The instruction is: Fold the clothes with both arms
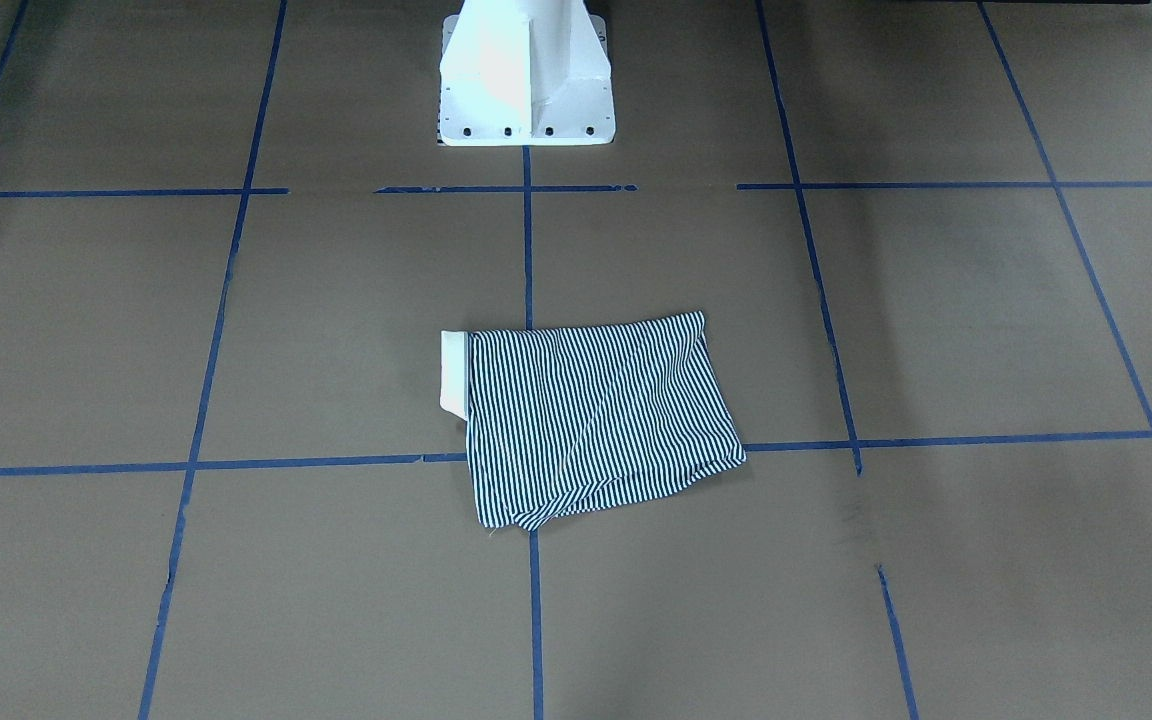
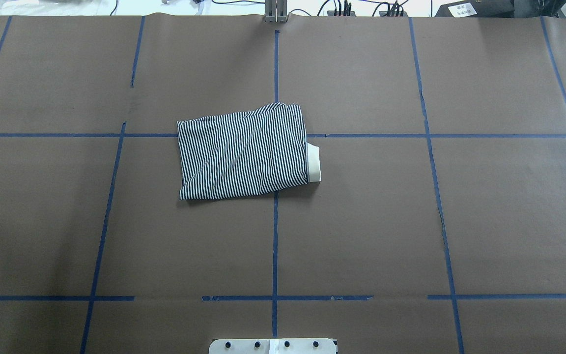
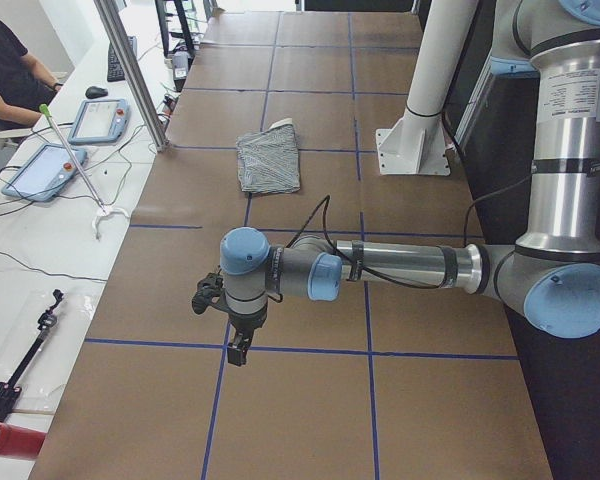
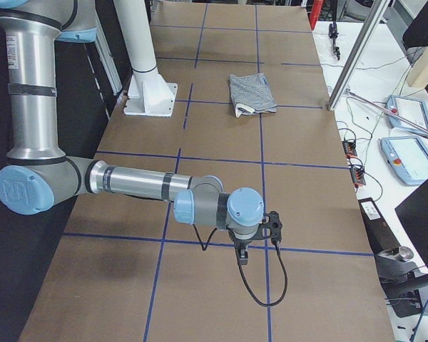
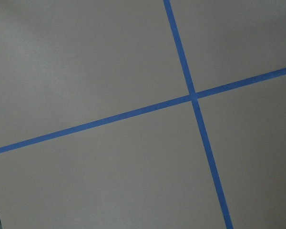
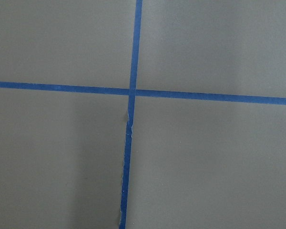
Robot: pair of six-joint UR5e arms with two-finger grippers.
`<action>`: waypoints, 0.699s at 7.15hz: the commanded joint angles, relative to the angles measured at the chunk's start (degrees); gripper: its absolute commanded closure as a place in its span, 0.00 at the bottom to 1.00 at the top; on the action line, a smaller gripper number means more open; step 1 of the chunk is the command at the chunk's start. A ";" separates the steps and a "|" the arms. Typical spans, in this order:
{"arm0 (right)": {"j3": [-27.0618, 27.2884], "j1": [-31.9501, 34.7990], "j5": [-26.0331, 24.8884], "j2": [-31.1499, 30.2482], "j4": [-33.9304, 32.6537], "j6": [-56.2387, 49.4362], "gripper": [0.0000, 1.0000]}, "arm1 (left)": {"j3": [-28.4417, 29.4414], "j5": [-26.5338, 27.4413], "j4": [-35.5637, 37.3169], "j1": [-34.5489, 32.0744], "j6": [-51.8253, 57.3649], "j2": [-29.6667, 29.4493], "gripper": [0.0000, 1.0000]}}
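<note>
Stripes, thin navy-and-white, packed tight across a polo shirt (image 2: 243,152) folded down to a soft, roughly rectangular bundle. Lying flat on the table (image 2: 361,221), straddling the centre line of blue tape (image 2: 275,236), mostly on the robot's left of it. Slight rumples across the knit, one far corner a little ragged. Plain cream collar (image 2: 315,164) poking out as a smooth band at the bundle's right edge, toward the robot's right.

Matte brown paper over the tabletop, ruled into big squares by that tape. Glossy white pedestal (image 1: 526,80) bolted down at the robot's side.

Left arm (image 3: 400,268), brushed silver tube with rounded light-blue caps, stretched low over the paper, black left gripper (image 3: 238,348) pointing down, well apart from the shirt. Same for the right arm (image 4: 135,182) and right gripper (image 4: 241,256) at the opposite end. Jaws on both: cannot tell whether parted or closed from these side angles. Nothing but paper and crossing tape in both wrist views.
</note>
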 commanded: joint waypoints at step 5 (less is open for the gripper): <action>3.12 -1.69 -2.58 0.33 0.01 7.86 0.00 | 1.64 -8.00 -0.43 0.00 -13.56 0.02 0.00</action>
